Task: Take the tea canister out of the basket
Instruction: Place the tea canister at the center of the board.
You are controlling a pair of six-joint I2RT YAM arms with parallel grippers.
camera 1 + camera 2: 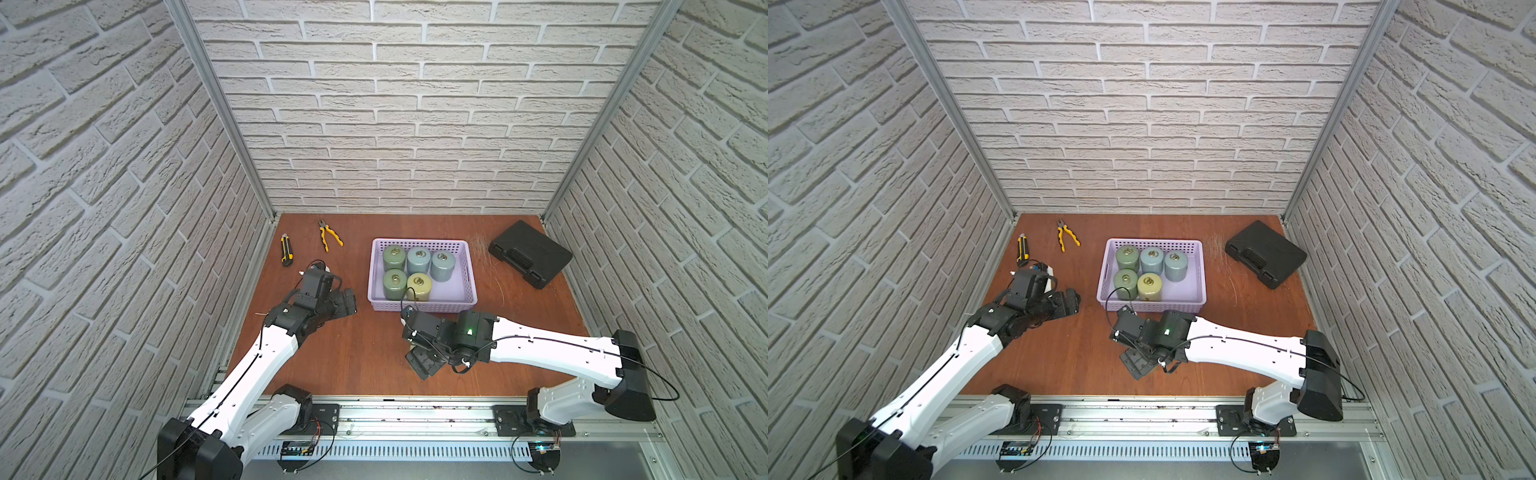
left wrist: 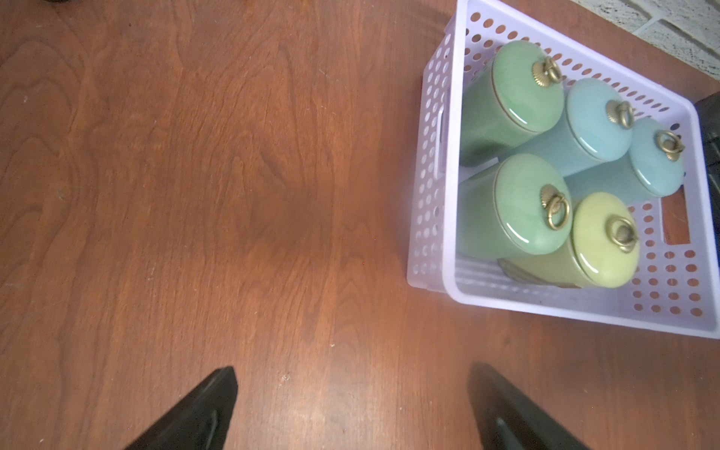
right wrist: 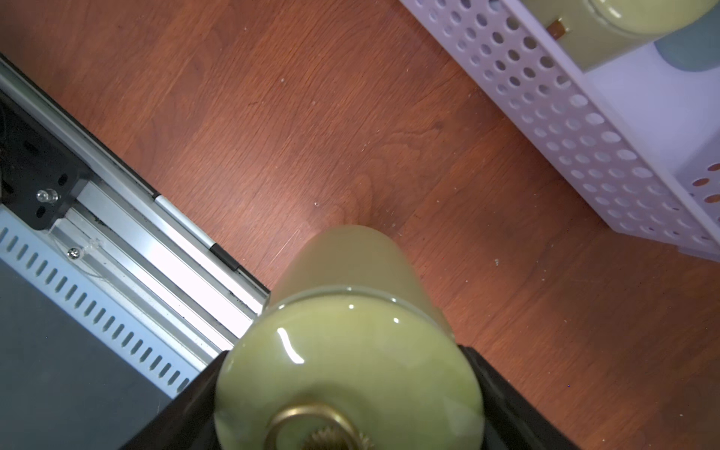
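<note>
Pinching the yellow-green tea canister [image 3: 350, 350] across its body, right jaws hold it outside the basket [image 1: 440, 305], at its 6 o'clock over the table [image 1: 353, 353], prob. for set-down. Left jaws spread, empty, at basket's 9 o'clock, out of the way. Five other canisters [image 1: 419, 261] sit inside.

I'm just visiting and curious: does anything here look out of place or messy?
One yellow-green canister is outside the basket, held in the jaws of the right gripper; five others stand upright inside, leaving one corner bare. Pale scuffs or strands mark the table beside the case.
</note>
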